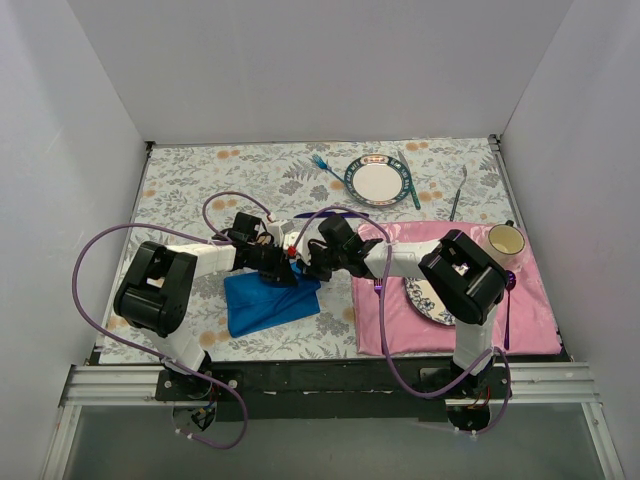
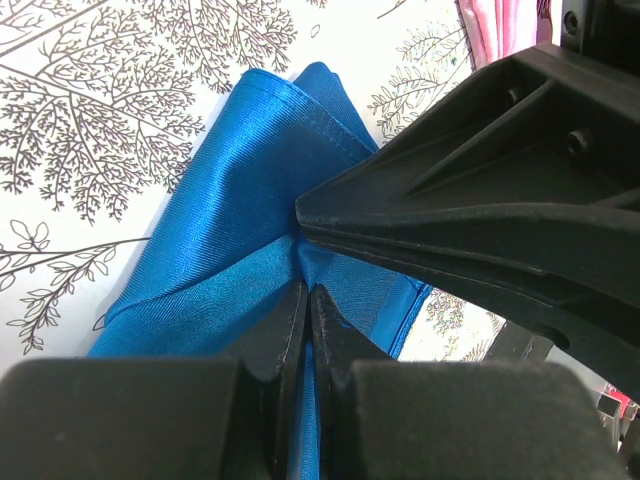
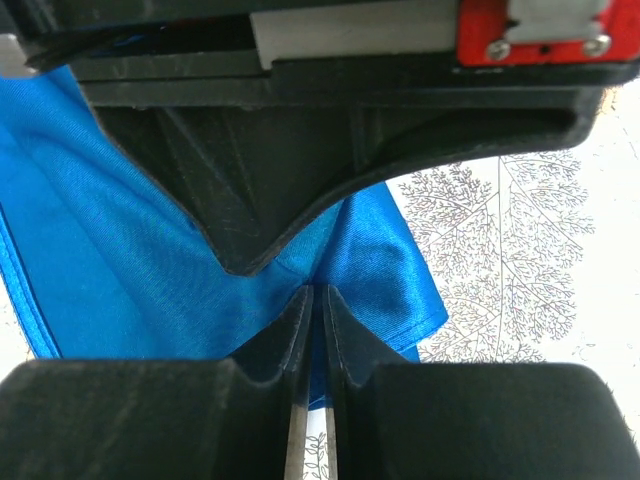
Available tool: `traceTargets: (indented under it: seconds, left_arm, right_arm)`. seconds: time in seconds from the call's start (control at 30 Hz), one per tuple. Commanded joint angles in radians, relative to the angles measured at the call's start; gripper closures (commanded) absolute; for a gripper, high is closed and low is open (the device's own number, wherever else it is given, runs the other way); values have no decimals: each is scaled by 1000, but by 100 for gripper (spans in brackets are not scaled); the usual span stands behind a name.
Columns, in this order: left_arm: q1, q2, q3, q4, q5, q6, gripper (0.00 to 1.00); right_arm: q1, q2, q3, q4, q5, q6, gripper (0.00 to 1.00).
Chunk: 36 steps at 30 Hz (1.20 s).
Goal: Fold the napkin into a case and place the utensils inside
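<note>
The blue napkin [image 1: 262, 305] lies folded on the flowered tablecloth in front of the left arm. My left gripper [image 1: 291, 272] and right gripper [image 1: 311, 268] meet tip to tip over its far right corner. In the left wrist view the left gripper [image 2: 306, 291] is shut on a raised fold of the napkin [image 2: 240, 210]. In the right wrist view the right gripper [image 3: 312, 297] pinches the same cloth [image 3: 120, 270]. The light-blue fork [image 1: 325, 167] lies left of the far plate. The dark purple knife [image 1: 330, 214] lies just behind the grippers.
A patterned plate [image 1: 377, 180] with a teal knife [image 1: 409, 182] at its right sits at the back. A pink placemat [image 1: 530, 310] at the right holds a second plate [image 1: 428, 300], a cup [image 1: 506, 240] and magenta-purple cutlery [image 1: 508, 305]. A grey utensil [image 1: 457, 194] lies behind it.
</note>
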Motion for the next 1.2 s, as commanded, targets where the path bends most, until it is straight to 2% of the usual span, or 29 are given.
traceTargets:
  seconds: [0.0,0.2,0.4,0.8,1.17]
  left_arm:
    - [-4,-30,-3,7,-17,7,100]
    - [-4,-25,3,8,-22,-1,100]
    - [-4,-33,14,-4,-17,-11,100]
    - [-4,-22,22,-28,-20,-13,100]
    - [-4,-16,41,-44,-22,-28,100]
  right_arm:
    - [10,-11,-4,-26,-30,-34,84]
    - [9,12,10,-41,-18,-48,82]
    - [9,7,20,-26,28,-37,99]
    - [-16,-52,43,7,52,81,99]
    - [-31,-94,11,50,69,118,99]
